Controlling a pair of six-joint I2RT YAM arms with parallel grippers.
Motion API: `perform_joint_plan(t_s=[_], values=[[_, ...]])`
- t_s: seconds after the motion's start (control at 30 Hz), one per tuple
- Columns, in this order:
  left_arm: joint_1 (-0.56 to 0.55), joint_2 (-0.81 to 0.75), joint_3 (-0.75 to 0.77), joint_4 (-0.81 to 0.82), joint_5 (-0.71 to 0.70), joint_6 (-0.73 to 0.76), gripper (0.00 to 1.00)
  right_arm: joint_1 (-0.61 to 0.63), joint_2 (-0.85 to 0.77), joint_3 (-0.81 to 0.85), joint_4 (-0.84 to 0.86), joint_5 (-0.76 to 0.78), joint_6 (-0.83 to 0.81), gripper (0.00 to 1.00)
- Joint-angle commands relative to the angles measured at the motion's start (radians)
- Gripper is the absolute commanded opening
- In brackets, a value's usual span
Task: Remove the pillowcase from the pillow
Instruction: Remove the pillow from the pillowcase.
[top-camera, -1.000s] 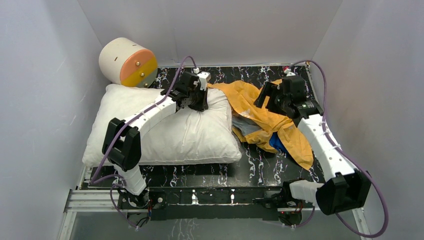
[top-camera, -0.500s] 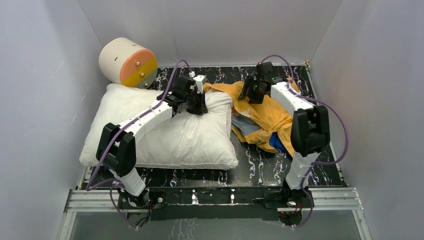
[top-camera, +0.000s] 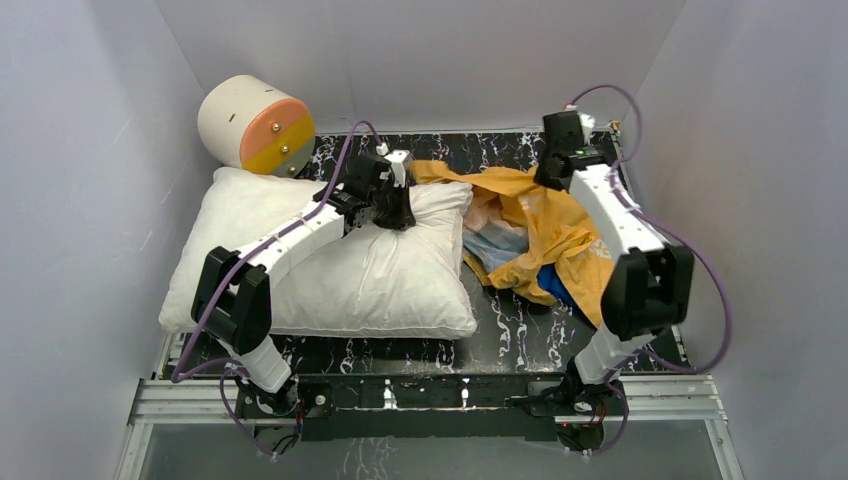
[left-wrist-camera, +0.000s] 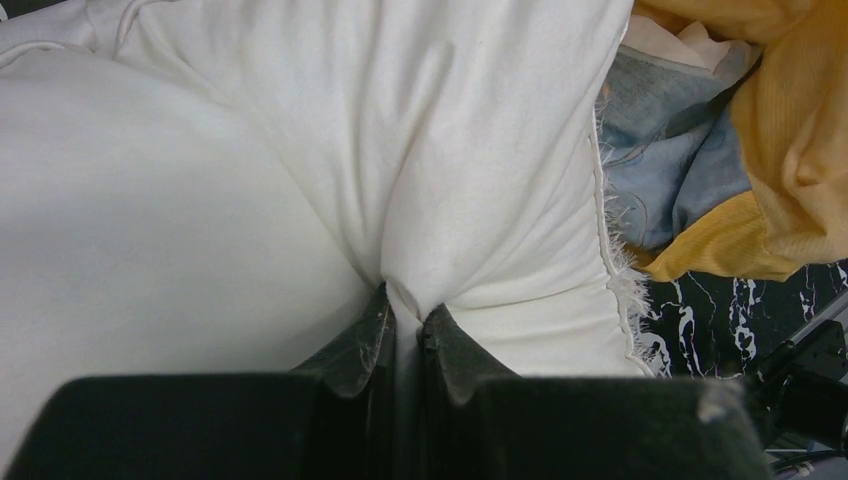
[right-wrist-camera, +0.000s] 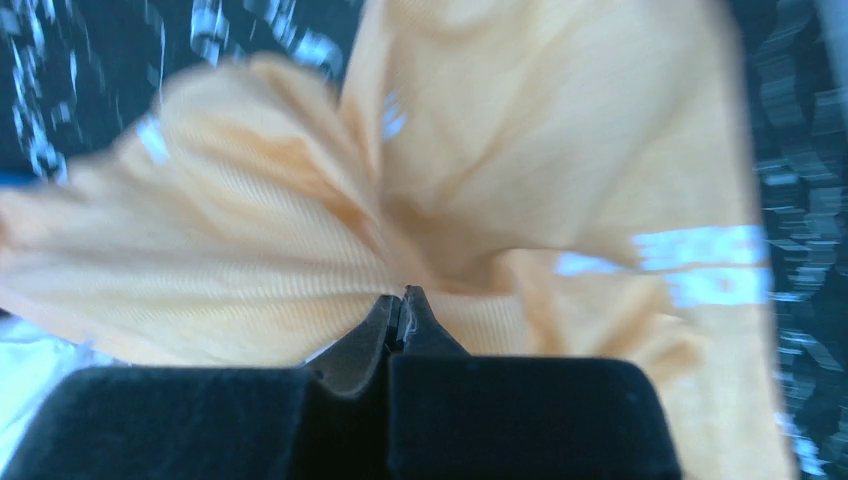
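Left gripper (left-wrist-camera: 405, 318) pinched tight on a raised fold of the pillow (top-camera: 330, 265), upper centre of the top view. Right gripper (right-wrist-camera: 400, 300) closed on a pucker of the pillowcase (top-camera: 555, 235), upper right. Pillow: white, fills the left half of the black marbled table (top-camera: 520, 325). Pillowcase: crumpled heap at centre-right, orange-yellow side mostly out, blue patches showing, touching the pillow's right edge. Cream cylinder (top-camera: 255, 125) upper left, at the pillow's far corner.
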Motion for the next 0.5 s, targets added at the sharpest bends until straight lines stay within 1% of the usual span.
perform_joint_plan(t_s=[0.0, 0.07, 0.13, 0.2, 0.3, 0.37, 0.4, 0.47], values=[[-0.008, -0.003, -0.068, -0.197, -0.05, -0.024, 0.0, -0.063, -0.201, -0.051, -0.056, 0.309, -0.071, 0.02], [-0.008, -0.017, -0.065, -0.194, -0.061, -0.026, 0.0, -0.065, -0.246, -0.098, -0.068, 0.32, -0.074, 0.04], [-0.008, -0.032, -0.065, -0.192, -0.069, -0.03, 0.0, -0.066, -0.281, -0.138, -0.07, 0.272, -0.07, 0.05], [-0.008, -0.046, -0.067, -0.192, -0.075, -0.035, 0.0, -0.066, -0.307, -0.177, -0.053, 0.149, -0.065, 0.07], [-0.008, -0.063, -0.068, -0.19, -0.076, -0.036, 0.0, -0.064, -0.319, -0.243, -0.001, -0.123, -0.056, 0.09], [-0.008, -0.066, -0.068, -0.19, -0.074, -0.04, 0.0, -0.055, -0.313, -0.294, 0.055, -0.282, -0.046, 0.16], [-0.009, -0.068, -0.068, -0.189, -0.07, -0.043, 0.0, -0.041, -0.305, -0.309, 0.074, -0.351, -0.04, 0.18], [-0.008, -0.071, -0.07, -0.188, -0.064, -0.048, 0.0, 0.004, -0.277, -0.319, 0.092, -0.402, -0.047, 0.26]])
